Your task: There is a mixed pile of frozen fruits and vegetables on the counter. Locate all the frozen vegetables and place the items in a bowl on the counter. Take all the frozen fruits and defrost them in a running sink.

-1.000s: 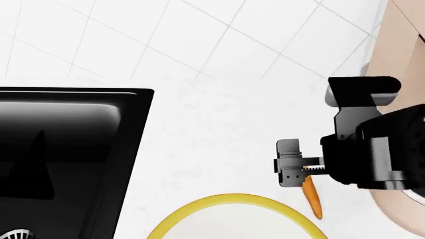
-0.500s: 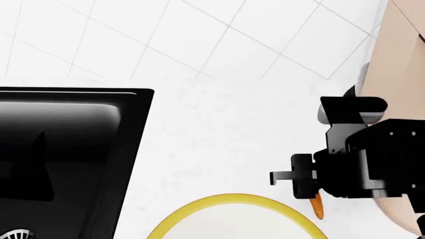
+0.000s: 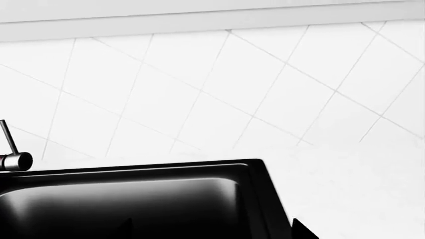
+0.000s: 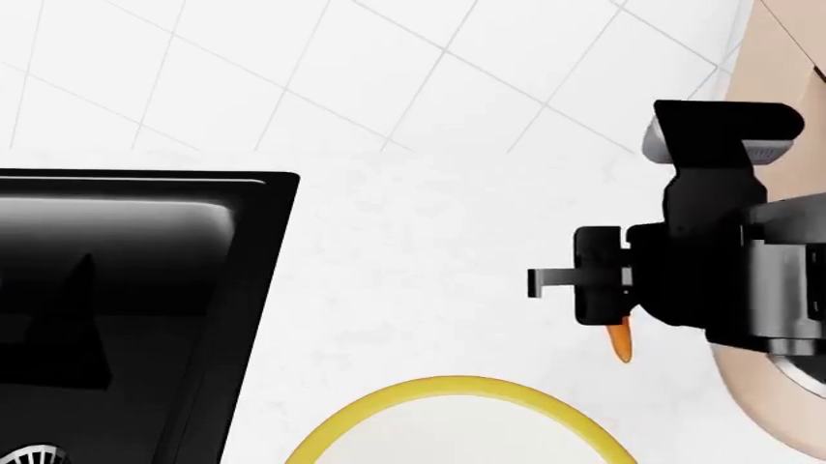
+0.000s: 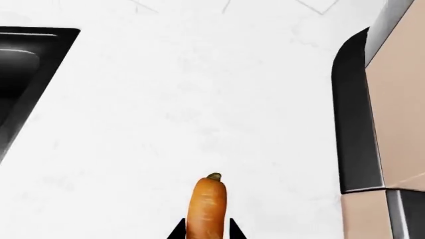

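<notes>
A thin orange carrot (image 5: 206, 201), one of the frozen vegetables, is clamped between the black fingertips of my right gripper (image 5: 206, 232). In the head view that gripper (image 4: 606, 307) hangs above the white counter (image 4: 413, 242), and only the carrot's tip (image 4: 622, 342) shows beneath it. The bowl's yellow rim (image 4: 452, 390) curves along the near edge, down and left of the gripper. The black sink (image 4: 142, 280) fills the left side. My left gripper (image 3: 211, 233) hovers over the sink basin (image 3: 133, 199) with its tips wide apart and nothing between them. No frozen fruits are in view.
A tall beige coffee machine (image 4: 775, 68) with a dark edge (image 5: 349, 114) stands just right of the right gripper. The tap's chrome lever (image 3: 13, 160) rises at the sink's back rim. A silver drain strainer (image 4: 33, 454) shows in the basin. White tiled wall runs behind the counter.
My right gripper dipped toward the carrot beside the bowl, then rose and moved away from the bowl's rim with the carrot. Less of the carrot shows below it now.
</notes>
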Available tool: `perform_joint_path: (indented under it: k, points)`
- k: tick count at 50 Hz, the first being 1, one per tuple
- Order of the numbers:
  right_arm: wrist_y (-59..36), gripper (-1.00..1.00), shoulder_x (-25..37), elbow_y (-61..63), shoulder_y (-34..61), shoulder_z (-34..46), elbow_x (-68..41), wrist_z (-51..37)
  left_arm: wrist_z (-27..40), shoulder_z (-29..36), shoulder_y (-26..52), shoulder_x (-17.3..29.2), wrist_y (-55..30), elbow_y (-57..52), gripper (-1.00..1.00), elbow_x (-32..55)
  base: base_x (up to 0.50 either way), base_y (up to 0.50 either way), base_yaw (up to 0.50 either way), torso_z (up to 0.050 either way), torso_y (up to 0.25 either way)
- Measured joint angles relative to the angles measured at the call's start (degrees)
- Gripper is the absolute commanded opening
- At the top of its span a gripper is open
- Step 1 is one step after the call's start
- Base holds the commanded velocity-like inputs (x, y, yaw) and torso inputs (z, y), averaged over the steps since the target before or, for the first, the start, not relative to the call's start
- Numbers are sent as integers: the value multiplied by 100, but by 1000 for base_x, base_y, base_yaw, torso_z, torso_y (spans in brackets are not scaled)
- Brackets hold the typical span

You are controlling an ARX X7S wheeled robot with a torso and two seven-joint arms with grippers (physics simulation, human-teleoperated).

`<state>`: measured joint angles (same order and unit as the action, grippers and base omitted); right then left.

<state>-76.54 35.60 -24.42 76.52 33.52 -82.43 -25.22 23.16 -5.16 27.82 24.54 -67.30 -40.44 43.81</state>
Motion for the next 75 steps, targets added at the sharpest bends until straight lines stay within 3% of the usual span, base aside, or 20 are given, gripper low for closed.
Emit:
perform_joint_path:
  k: [12, 25, 37, 59, 60, 75]
  points:
    - [70, -100, 736, 2205, -585, -593, -2932, -2409, 68, -63, 27, -6, -101, -104, 100, 159, 0, 0, 0, 0, 0]
    - [599, -100, 1156, 3926, -927, -514, -4813, -3790, 99, -104, -4, 2, -108, -164, 100, 257, 0, 0, 0, 0, 0]
    - [740, -100, 1124, 4565, -1353, -346, -5225, -4065, 129, -111, -44, -10, -76, -187, 100, 309, 0, 0, 0, 0, 0]
    - [692, -100, 865, 4444, -2116, -340, -4634, -3661, 128, -97, -188, 39, 84, -171, 100, 286, 0, 0, 0, 0, 0]
    - [699, 100, 864, 4442, -2131, -337, -4630, -3657, 132, -92, -187, 38, 87, -169, 100, 285, 0, 0, 0, 0, 0]
    - [958, 100, 995, 4673, -1978, -348, -4939, -3874, 181, -48, -161, 25, 103, -161, 100, 325, 0, 0, 0, 0, 0]
